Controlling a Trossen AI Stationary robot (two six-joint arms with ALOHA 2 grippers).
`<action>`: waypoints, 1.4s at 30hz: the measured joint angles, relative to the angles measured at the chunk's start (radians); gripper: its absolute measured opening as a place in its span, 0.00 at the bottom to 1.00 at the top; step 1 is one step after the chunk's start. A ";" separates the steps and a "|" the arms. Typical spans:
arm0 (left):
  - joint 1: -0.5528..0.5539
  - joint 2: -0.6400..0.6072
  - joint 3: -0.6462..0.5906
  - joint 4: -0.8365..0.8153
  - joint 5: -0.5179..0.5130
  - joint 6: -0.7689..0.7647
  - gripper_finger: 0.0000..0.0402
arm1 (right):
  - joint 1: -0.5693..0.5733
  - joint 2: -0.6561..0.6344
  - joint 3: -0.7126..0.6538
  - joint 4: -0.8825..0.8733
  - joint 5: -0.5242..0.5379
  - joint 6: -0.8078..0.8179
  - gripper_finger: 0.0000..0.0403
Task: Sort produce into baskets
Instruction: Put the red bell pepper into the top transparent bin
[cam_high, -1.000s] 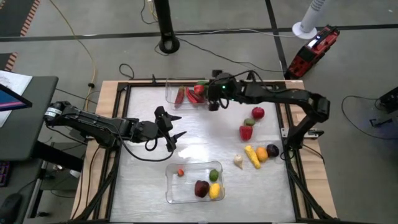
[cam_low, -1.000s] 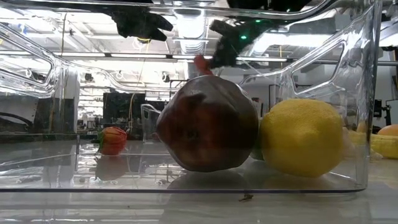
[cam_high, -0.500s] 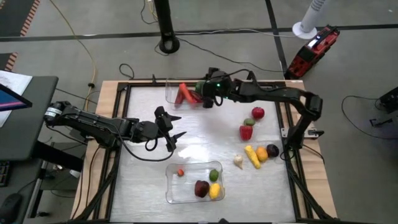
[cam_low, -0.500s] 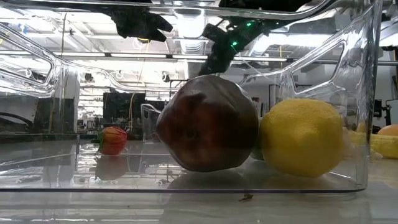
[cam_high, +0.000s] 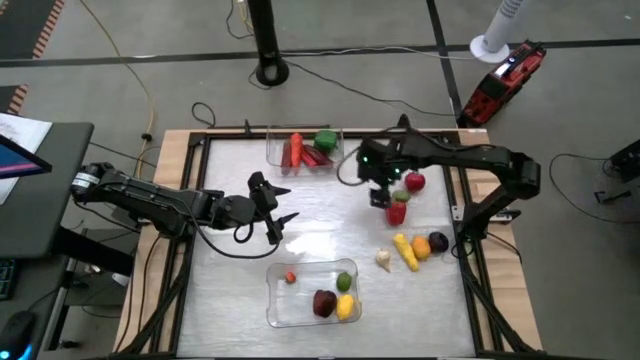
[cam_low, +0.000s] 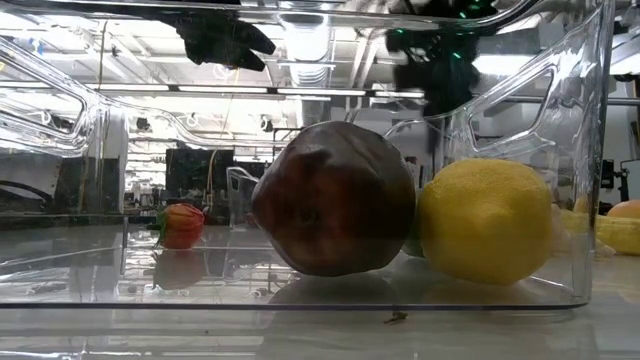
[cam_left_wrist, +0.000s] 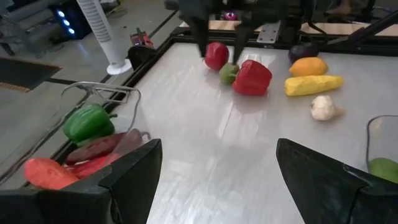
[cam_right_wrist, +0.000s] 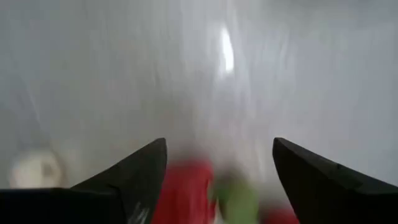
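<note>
My right gripper (cam_high: 378, 195) (cam_right_wrist: 217, 180) is open and empty. It hovers just left of the loose red apple (cam_high: 414, 182), small green fruit (cam_high: 400, 196) and red pepper (cam_high: 397, 212); it also shows in the left wrist view (cam_left_wrist: 217, 28). A yellow corn (cam_high: 405, 250), an orange (cam_high: 421, 247), a dark purple piece (cam_high: 438, 242) and a whitish garlic (cam_high: 383, 259) lie on the table nearer the front. My left gripper (cam_high: 275, 215) (cam_left_wrist: 217, 180) is open and empty over the table's middle left.
The far clear bin (cam_high: 272, 150) holds a green pepper (cam_high: 325, 140), an orange-red carrot (cam_high: 293, 148) and dark red pieces. The near clear bin (cam_high: 272, 300) holds a lemon (cam_low: 485, 220), a dark red fruit (cam_low: 335, 200), a green fruit and a small strawberry (cam_low: 180, 225).
My right gripper has left the far bin and gone toward the table's right and near edges, and now stands beside the loose red and green produce. The green pepper now lies uncovered in the far bin.
</note>
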 joint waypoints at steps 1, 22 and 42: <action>0.000 0.000 0.000 0.000 0.002 -0.004 0.76 | 0.008 0.000 -0.023 -0.022 -0.001 0.013 0.81; 0.000 0.000 0.000 -0.037 0.011 0.003 0.76 | 0.153 -0.085 -0.225 -0.056 0.205 0.470 0.84; 0.000 0.000 0.000 -0.039 0.006 0.033 0.76 | 0.136 -0.094 -0.434 0.152 0.155 0.350 0.76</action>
